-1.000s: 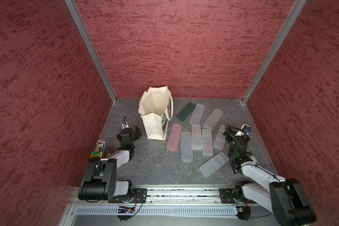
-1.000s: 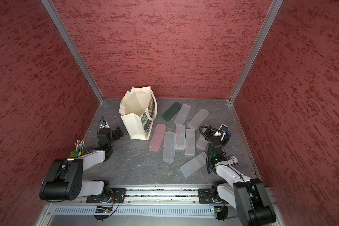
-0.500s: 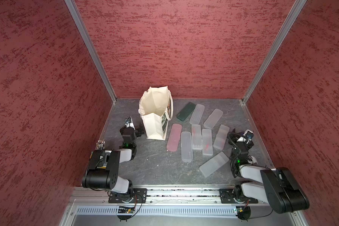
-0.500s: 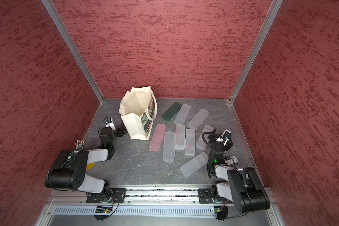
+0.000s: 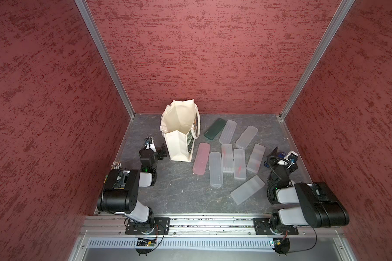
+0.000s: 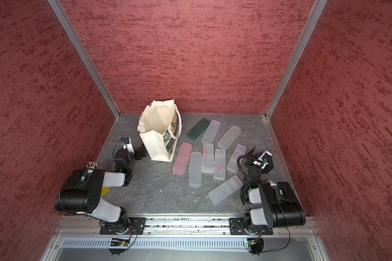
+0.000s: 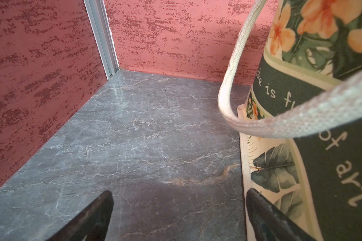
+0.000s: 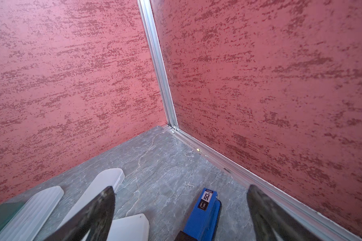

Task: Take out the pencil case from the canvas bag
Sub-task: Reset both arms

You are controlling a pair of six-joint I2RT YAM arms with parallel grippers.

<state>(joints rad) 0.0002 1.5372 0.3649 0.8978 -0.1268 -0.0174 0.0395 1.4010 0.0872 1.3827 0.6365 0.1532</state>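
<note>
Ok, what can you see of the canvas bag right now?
The canvas bag stands upright on the table, mouth gaping open, cream cloth, boxy. Its broad sides carry a leaf-and-orange-flower print with a dark green lettered band; white webbing handles droop outward. No case shows inside from above. The open left gripper sits close beside it; contact unclear.

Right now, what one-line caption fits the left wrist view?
Open left tool over the grey table, beside the canvas bag and its floral printed side, one handle looping down.
</note>
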